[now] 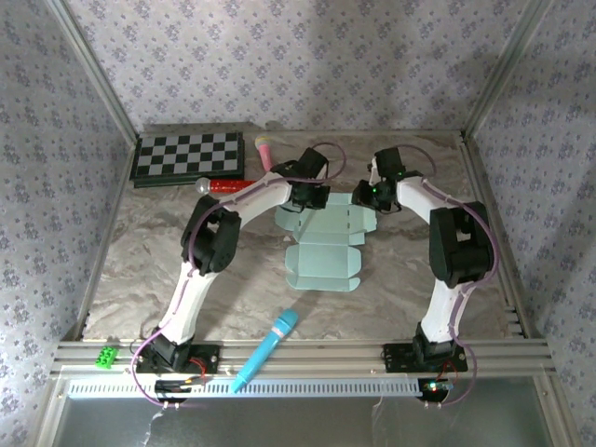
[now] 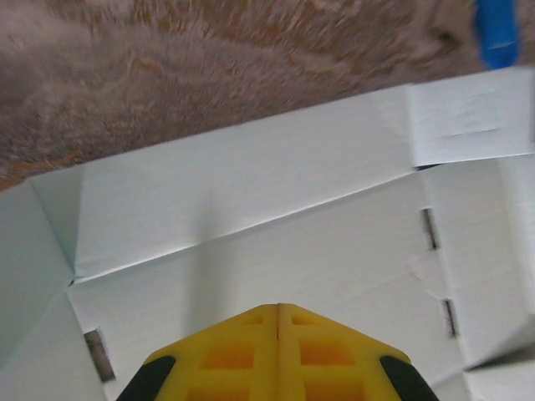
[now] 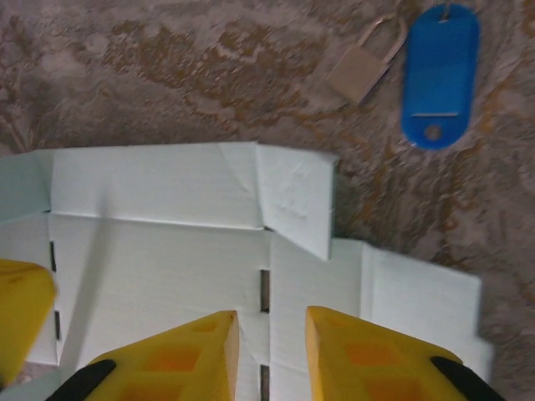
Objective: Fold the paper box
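The paper box (image 1: 321,244) lies as a flat pale mint sheet with flaps and tabs in the middle of the table. My left gripper (image 1: 313,198) hovers at the sheet's far left corner. In the left wrist view its yellow fingers (image 2: 251,351) are pressed together, tip (image 2: 277,307) low over a creased panel (image 2: 276,209), nothing between them. My right gripper (image 1: 371,196) is at the far right corner. It stands open (image 3: 272,327) over the sheet (image 3: 159,251), straddling a slotted crease, with a raised side flap (image 3: 297,200) just ahead.
A small padlock (image 3: 364,63) and a blue key tag (image 3: 440,73) lie on the marbled table beyond the sheet. A blue microphone (image 1: 270,346) lies near the front edge. A chessboard (image 1: 189,156) and a red stick (image 1: 228,186) are at the back left, a green brick (image 1: 107,356) at the front left.
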You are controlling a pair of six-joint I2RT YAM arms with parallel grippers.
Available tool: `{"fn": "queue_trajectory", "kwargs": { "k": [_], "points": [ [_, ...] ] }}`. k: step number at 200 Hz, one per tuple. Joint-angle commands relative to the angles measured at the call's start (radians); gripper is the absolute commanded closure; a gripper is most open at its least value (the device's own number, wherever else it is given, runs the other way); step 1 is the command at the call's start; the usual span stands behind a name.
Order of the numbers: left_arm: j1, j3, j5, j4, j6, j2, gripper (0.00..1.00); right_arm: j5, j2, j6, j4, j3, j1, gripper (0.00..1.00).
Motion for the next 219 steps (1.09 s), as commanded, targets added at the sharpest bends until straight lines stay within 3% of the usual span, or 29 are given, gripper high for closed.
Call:
{"fn": "queue_trajectory", "kwargs": {
  "k": [1,33,68,154,219],
  "points": [
    [0.004,0.084,-0.016,-0.053,-0.016,0.046,1.0,0.022,0.034,-0.053,-0.076,0.054,-0.014,0.66],
    [0.006,0.081,-0.024,-0.056,-0.013,0.076,1.0,0.029,0.086,-0.077,-0.117,0.118,-0.028,0.58],
    [0.002,0.033,-0.032,-0.038,-0.021,0.081,1.0,0.028,0.14,-0.082,-0.127,0.171,-0.031,0.58],
    [0.001,-0.029,-0.035,-0.028,-0.006,0.09,1.0,-0.044,0.18,-0.097,-0.11,0.23,-0.016,0.75],
    [0.002,-0.029,-0.044,-0.036,0.016,0.099,1.0,-0.12,0.217,-0.127,-0.122,0.283,0.023,0.75]
  ]
}}
